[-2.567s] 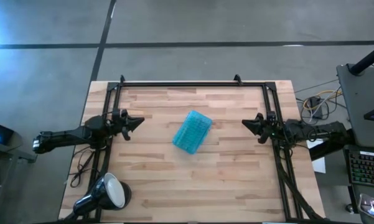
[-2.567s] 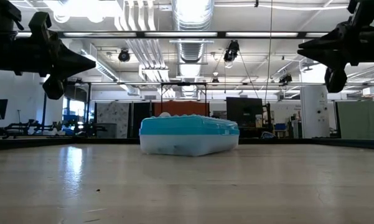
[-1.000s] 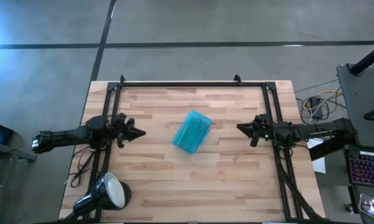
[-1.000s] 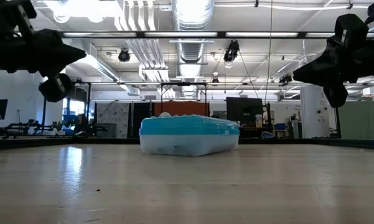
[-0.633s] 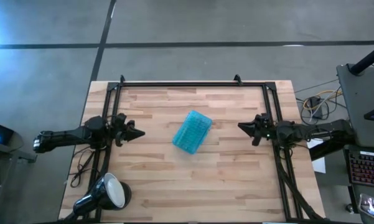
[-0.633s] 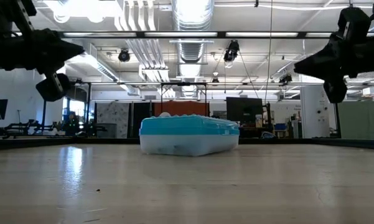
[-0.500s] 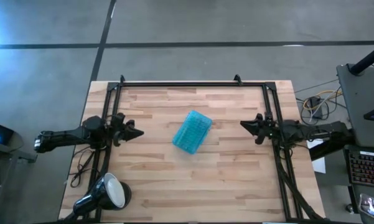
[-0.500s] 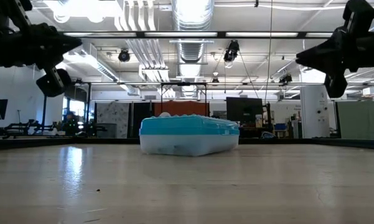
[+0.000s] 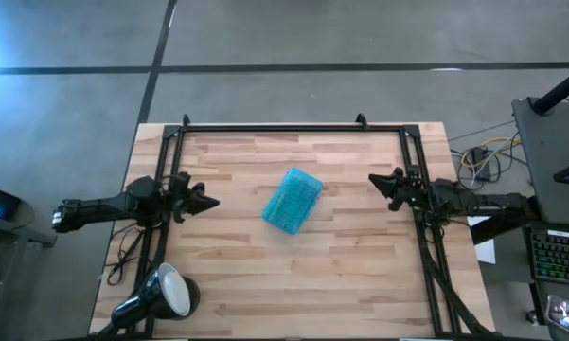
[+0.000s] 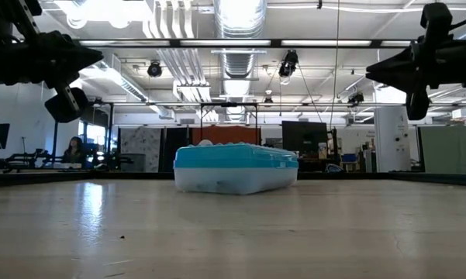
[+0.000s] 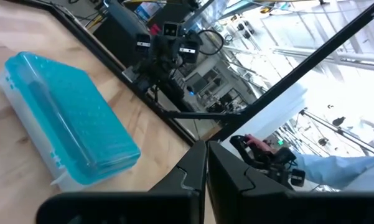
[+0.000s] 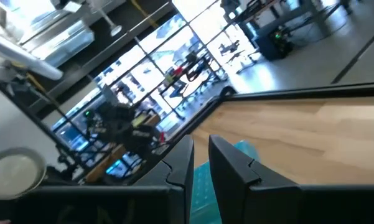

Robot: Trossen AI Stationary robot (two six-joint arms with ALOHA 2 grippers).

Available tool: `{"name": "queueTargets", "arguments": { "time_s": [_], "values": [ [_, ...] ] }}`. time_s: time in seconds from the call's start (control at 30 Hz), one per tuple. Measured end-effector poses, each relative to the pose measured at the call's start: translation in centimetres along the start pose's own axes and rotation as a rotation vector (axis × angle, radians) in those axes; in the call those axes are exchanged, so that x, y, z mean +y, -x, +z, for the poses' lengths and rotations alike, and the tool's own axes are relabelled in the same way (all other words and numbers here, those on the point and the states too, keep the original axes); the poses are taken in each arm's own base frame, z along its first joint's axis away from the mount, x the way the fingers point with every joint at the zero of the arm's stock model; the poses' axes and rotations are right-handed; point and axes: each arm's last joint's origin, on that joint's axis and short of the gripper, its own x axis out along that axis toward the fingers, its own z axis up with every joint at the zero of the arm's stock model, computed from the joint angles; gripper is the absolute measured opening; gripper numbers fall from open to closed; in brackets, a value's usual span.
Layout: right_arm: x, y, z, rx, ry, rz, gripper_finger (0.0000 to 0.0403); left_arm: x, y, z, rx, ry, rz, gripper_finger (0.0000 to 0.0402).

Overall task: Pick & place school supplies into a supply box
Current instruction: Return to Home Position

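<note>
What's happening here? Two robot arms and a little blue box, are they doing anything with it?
Nothing is being handled at this moment. The turquoise pencil case lies closed in the middle of the wooden table. The left pincer hangs by the table's left edge and the right pincer by its right edge. Both are shut, empty and pointing toward the case from well apart. A desk lamp sits at a corner on the left arm's side.

The left arm [image 9: 104, 206] is slim, dark and jointed, lighter grey at the end farthest behind its claw. The left claw [image 9: 208, 201] tapers to a point; its two black fingers [image 11: 187, 177] are flat, angular plates. The right arm [image 9: 473, 201] is equally dark, and the right claw [image 9: 375, 181] is black and pointed too.
</note>
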Motion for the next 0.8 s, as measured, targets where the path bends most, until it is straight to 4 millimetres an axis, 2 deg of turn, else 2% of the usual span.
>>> {"name": "queueTargets", "arguments": {
  "time_s": [0.8],
  "values": [
    [-0.08,-0.03,0.07,-0.008,0.008,-0.009,0.0043,0.37,-0.38,-0.24,0.039,0.011,0.045,0.0000]
  ]
}}
